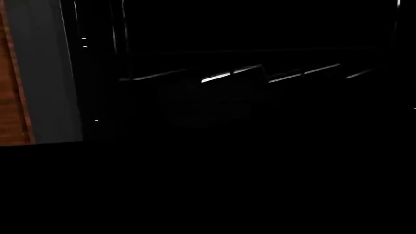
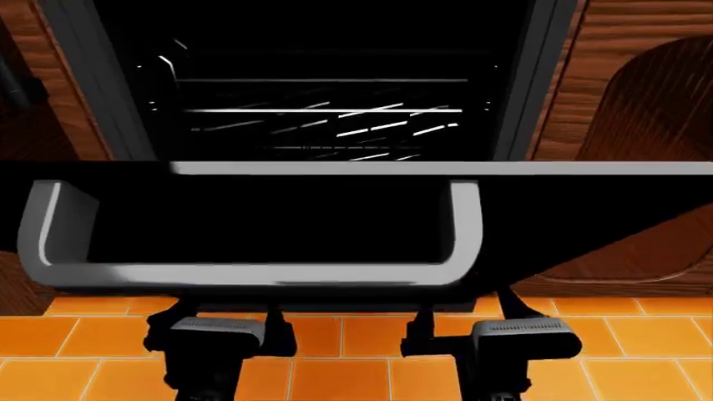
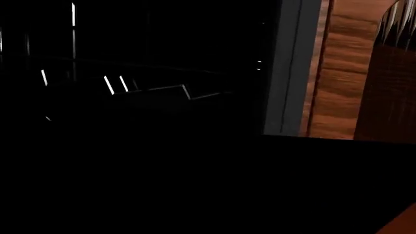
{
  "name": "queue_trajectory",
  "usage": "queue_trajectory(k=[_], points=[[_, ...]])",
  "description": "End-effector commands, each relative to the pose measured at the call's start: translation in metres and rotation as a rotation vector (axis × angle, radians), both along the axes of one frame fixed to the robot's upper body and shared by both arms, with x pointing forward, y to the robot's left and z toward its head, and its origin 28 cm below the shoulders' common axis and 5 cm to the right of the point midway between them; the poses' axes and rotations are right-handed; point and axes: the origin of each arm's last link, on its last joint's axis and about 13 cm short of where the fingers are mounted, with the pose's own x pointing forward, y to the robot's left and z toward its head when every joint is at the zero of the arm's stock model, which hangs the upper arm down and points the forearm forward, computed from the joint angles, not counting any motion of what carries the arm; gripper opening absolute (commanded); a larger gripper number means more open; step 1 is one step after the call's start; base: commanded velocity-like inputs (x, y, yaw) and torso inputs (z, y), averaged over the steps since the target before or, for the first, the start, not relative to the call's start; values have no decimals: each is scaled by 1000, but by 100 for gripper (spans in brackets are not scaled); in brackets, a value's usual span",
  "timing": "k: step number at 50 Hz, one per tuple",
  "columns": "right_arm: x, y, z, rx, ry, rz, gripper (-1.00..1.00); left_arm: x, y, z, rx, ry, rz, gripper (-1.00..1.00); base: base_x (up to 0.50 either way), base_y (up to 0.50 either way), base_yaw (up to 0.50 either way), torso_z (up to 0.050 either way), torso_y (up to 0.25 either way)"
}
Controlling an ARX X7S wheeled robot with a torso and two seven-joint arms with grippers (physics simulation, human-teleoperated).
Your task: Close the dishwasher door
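Glossy black dishwasher door with silver-grey U-shaped bar handle hangs open; both arms sit beneath (pincer states untellable), so lifting upward seems next.

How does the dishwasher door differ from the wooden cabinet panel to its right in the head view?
The dishwasher door is glossy black; the cabinet panel is brown wood grain. The door hangs open, tipped out toward the camera, while the panel stands upright in the cabinet front. The door carries a silver-grey U-shaped handle; no handle shows on the panel. Both are flat.
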Motion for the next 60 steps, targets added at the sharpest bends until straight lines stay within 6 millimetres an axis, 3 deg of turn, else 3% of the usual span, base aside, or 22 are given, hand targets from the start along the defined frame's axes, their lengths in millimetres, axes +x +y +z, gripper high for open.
queue_trajectory(k=[1, 8, 14, 23, 40, 60], points=[[24, 4, 23, -11, -60, 19, 100, 25, 11, 16, 1, -59, 25, 100, 0, 0, 0, 0, 0], [41, 1, 35, -22, -67, -6, 100, 49, 14, 38, -22, -103, 48, 100, 0, 0, 0, 0, 2], [64, 1, 62, -54, -105, -15, 100, 67, 13, 58, -31, -127, 52, 100, 0, 0, 0, 0, 5], [111, 0, 89, -84, -83, -47, 100, 105, 12, 81, -11, -106, 48, 100, 0, 0, 0, 0, 5], [204, 7, 110, -120, 46, -110, 100, 193, 8, 100, 3, 1, 31, 100, 1, 0, 0, 0, 3], [207, 4, 116, -133, 109, -156, 100, 195, 4, 102, 18, 76, 42, 100, 37, 0, 0, 0, 1]])
